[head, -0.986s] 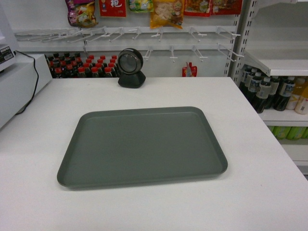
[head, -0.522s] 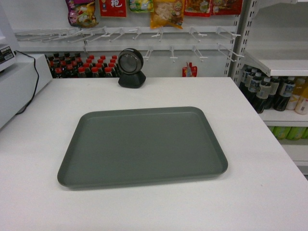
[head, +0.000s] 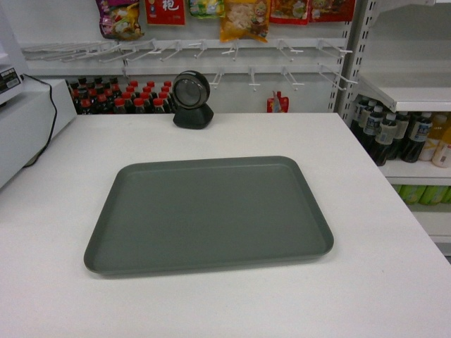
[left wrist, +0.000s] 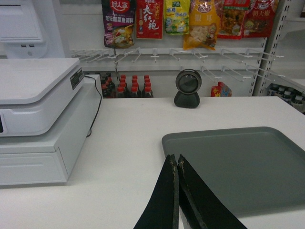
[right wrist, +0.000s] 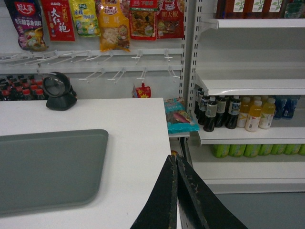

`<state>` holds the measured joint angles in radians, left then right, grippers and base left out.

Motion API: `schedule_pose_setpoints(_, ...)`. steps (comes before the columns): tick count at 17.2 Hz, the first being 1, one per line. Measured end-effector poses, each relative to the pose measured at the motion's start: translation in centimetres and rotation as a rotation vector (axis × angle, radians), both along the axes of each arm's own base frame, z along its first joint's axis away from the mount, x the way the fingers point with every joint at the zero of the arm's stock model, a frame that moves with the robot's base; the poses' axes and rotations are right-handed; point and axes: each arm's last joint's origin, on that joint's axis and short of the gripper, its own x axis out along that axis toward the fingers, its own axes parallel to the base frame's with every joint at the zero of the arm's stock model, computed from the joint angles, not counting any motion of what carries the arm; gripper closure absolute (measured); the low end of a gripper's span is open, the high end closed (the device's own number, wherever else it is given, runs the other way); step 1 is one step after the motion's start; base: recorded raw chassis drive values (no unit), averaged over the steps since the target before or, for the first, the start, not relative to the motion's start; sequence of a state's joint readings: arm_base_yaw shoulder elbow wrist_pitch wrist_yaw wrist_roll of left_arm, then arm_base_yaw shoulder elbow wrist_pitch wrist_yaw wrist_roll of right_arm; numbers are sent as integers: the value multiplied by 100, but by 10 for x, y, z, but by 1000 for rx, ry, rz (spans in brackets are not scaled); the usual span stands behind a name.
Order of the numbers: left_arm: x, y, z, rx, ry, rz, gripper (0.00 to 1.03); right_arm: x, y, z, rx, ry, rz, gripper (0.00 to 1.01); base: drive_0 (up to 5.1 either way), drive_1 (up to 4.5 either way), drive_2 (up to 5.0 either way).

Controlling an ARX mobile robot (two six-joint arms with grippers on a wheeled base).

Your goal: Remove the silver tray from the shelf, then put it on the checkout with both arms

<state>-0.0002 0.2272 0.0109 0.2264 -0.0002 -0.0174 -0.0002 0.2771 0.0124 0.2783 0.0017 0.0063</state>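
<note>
Nothing has shifted: silver tray lies flat on the tabletop, both grippers' jaws closed, clear of it.

A matte grey-green rectangular silver tray, smooth and unmarked, lies on a plain matte white tabletop; behind, glossy white metal shelf boards (perforated uprights) and shiny plastic snack packets.
</note>
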Motion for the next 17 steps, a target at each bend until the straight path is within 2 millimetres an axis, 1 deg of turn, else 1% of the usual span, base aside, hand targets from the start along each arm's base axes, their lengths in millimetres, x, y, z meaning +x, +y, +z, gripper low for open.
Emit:
schedule_pose_setpoints(4,-6,0,-2,0,14,1,102,-5,0,0,0,0,0,99,0,0,0)
schedule_pose_setpoints(5,-12,0,-7,0,55,-1,102,-6,0,0,0,0,0,99,0,0,0)
schedule_pose_setpoints(6,-14,0,-1,0,-10,-2,102,-7,0,-1,0,1,0,99,0,0,0)
schedule_pose_setpoints(7,-14,0,-3,0,9,0,102,-11,0,-5,0,42,0,99,0,0,0)
schedule_pose_setpoints(8,-14,0,-4,0,18,3,102,-17,0,-5,0,21,2,99,0,0,0)
schedule_pose_setpoints(9,-14,0,-4,0,12,0,102,-18,0,-1,0,-6,0,99,0,0,0)
schedule_pose_setpoints(10,-14,0,-4,0,14,0,102,-18,0,-5,0,20,2,99,0,0,0)
schedule_pose_setpoints(11,-14,0,-4,0,14,0,99,-18,0,-3,0,5,2,99,0,0,0)
schedule_pose_setpoints(12,-14,0,-4,0,13,0,87,-18,0,-4,0,11,2,88,0,0,0)
schedule_pose_setpoints(13,-14,0,-4,0,13,0,74,-18,0,-4,0,10,2,76,0,0,0)
schedule_pose_setpoints(14,-14,0,-4,0,13,0,63,-18,0,-4,0,10,2,65,0,0,0)
schedule_pose_setpoints(17,-14,0,-4,0,13,0,25,-18,0,-4,0,10,2,26,0,0,0)
